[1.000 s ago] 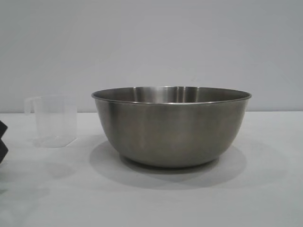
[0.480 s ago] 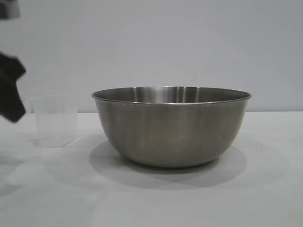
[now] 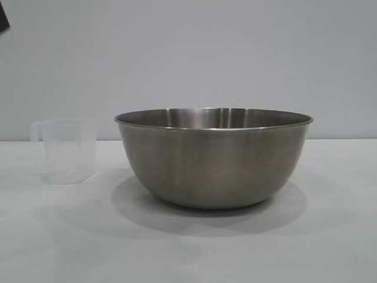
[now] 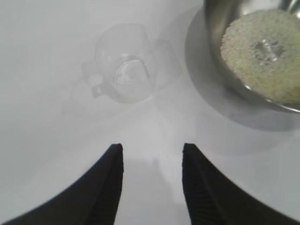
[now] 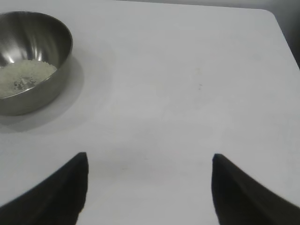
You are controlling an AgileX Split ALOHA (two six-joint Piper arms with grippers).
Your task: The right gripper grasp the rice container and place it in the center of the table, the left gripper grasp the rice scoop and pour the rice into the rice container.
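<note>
Steel rice container (image 3: 213, 158) w/ rice (image 4: 265, 51), empty clear rice scoop (image 3: 68, 150) beside, both grippers' fingers apart, holding nothing

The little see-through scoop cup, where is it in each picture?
Exterior view: the rice scoop stands upright on the table, left of the steel rice container.
Left wrist view: it sits empty beyond the open left gripper, apart from the rice container.
Right wrist view: not in it.
Shared landmark: the rice container, holding rice, shows in all three.
</note>
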